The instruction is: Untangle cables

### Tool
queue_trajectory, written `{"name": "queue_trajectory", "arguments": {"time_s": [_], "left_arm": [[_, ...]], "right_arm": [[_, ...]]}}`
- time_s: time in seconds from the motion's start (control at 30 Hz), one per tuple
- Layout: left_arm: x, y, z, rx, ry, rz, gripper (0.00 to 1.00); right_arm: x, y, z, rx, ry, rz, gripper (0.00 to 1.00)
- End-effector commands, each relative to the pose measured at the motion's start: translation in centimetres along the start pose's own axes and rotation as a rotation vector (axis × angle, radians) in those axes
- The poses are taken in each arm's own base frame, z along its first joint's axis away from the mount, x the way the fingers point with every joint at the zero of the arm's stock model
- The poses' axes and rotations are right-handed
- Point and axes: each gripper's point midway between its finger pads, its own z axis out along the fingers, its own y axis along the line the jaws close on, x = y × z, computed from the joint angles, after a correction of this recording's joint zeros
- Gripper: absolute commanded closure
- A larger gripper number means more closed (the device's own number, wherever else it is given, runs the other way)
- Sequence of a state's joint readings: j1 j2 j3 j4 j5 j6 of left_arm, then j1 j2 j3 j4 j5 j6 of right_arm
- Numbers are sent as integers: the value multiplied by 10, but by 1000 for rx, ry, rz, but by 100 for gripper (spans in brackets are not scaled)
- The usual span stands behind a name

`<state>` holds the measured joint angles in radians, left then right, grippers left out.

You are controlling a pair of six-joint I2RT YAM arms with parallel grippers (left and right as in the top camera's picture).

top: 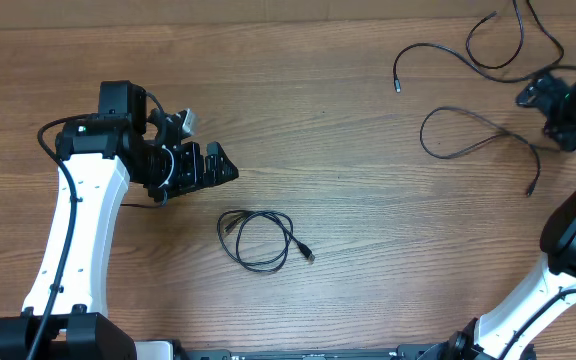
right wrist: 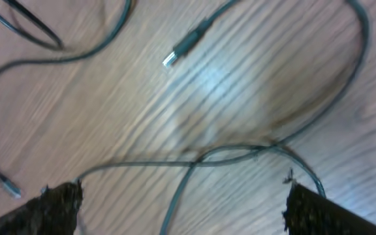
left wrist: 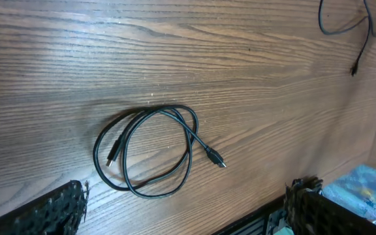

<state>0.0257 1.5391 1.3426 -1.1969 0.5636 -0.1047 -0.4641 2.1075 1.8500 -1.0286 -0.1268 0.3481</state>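
**Far right of the coiled cable, two strands cross under an open gripper**

Well to the upper right of the coiled cable [top: 256, 240], the other two cables sprawl in loose loops on the wooden table [top: 348, 160]. The upper cable [top: 433, 46] and the lower cable [top: 488, 122] both run in beneath the right gripper [top: 553, 100], the farthest thing from the coil. Its jaws stand wide apart and hold nothing. In the blurred wrist view, strands cross on the wood between its fingers [right wrist: 57, 205], and a plug [right wrist: 187, 44] lies just beyond them.

The left gripper [top: 213, 165] hovers just up and left of the coiled cable. It is also spread wide and empty. That cable lies apart from the other two, wound on itself, with both ends showing.

The main risk sits at the crossing, far from the coil:

- **Pinching both strands.** If the right jaws close where the strands overlap, they would likely catch both. The lower cable's two strands would then drag together rather than separate.
- **Tightening a loop.** A hard pull on one strand could cinch a loose loop into a knot. It could also snag a plug against the other wire.
- **Losing slack off the table.** The upper cable runs out of view at the far edge, so slack there could slip off.
- **Dragging the coil.** A careless sweep by the left arm could pull the coil towards the others.
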Motion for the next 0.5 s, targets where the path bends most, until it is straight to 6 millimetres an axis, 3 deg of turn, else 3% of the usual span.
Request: {"name": "queue_trajectory", "arguments": {"time_s": [0.0,0.17,0.47], "left_arm": [[0,0,0,1,-1,-6,1],[0,0,0,1,-1,-6,1],[0,0,0,1,-1,-6,1]], "right_arm": [[-1,8,-32,-15,3,80,0],[27,24,-68,-106,93,98,0],[62,58,-139,-213,80,1,0]]}}
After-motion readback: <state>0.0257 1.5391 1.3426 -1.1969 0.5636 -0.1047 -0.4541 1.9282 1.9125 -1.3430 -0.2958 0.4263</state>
